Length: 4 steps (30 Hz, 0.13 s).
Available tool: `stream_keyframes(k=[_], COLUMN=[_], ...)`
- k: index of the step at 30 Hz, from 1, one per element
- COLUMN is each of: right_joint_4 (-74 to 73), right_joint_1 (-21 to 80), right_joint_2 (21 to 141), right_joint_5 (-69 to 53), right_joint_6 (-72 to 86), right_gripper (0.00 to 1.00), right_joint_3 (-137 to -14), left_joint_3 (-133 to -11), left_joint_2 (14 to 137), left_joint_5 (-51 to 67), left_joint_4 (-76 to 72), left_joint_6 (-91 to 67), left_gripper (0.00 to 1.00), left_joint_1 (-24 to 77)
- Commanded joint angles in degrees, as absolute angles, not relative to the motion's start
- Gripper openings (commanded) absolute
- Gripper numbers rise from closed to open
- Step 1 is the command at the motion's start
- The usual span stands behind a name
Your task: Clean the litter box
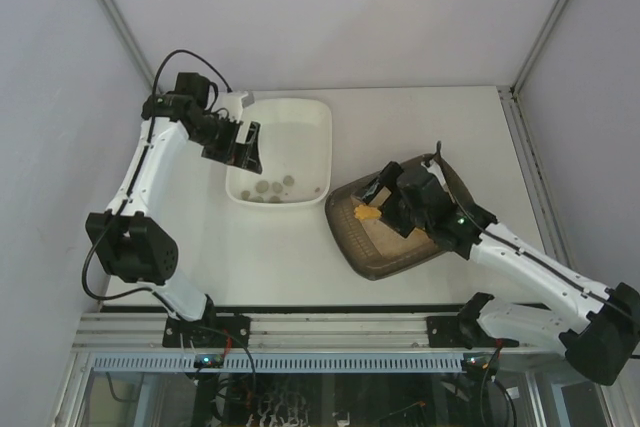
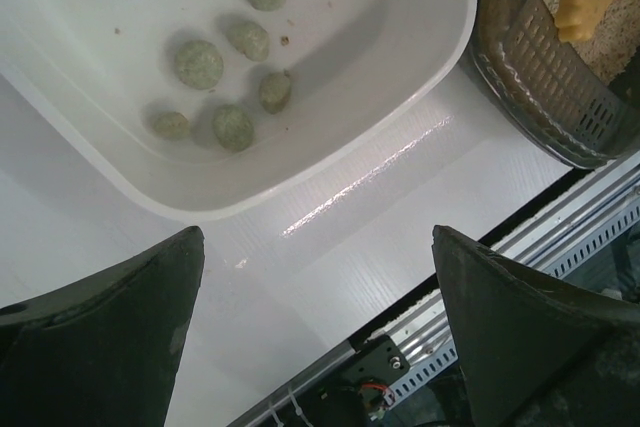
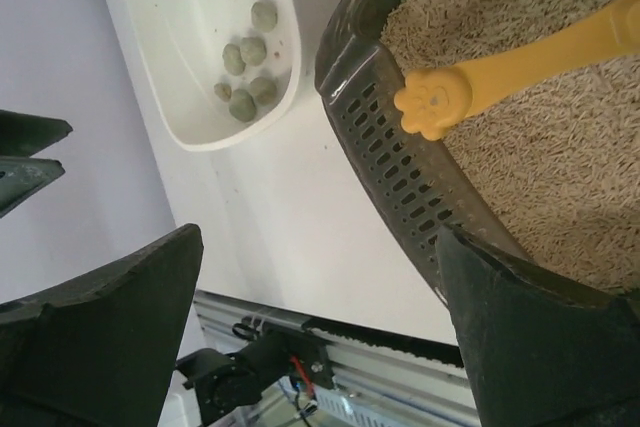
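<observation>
The dark brown litter box (image 1: 372, 255) with beige litter sits right of centre on the table. A yellow scoop (image 1: 367, 212) lies in it, its paw-shaped handle end (image 3: 435, 104) resting over the slotted wall (image 3: 400, 182). My right gripper (image 1: 388, 205) hovers open above the box's left rim, nothing between its fingers (image 3: 320, 237). The left gripper (image 1: 243, 155) hangs open over the table beside the white tub's left edge, its jaws empty (image 2: 318, 237). In the left wrist view the litter box (image 2: 540, 97) and scoop handle (image 2: 590, 7) show at the top right.
A white tub (image 1: 300, 117) stands behind and left of the litter box, holding several grey-green clumps (image 1: 268, 188) at its near end (image 2: 232, 127). The rail at the table's near edge (image 1: 330, 319) runs below both grippers. Grey walls close in the left and right sides.
</observation>
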State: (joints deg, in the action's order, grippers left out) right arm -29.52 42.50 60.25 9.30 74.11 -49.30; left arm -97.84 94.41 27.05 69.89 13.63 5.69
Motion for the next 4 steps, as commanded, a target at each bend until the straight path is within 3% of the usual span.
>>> stream_keyframes(k=[1,4], right_joint_4=[-29.2,-32.1], right_joint_1=[42.7,44.3], right_joint_2=[58.1,58.2], right_joint_5=[14.2,18.8], right_joint_6=[66.1,63.7], right_gripper=[1.0,1.0], right_joint_3=[-51.8,-54.9], left_joint_3=[-95.1,-93.6], left_joint_2=[90.1,88.5], left_joint_5=[25.2,23.5], left_joint_4=[66.9,65.6], left_joint_6=[12.4,12.2], left_gripper=[1.0,0.99], left_joint_1=[7.0,7.8])
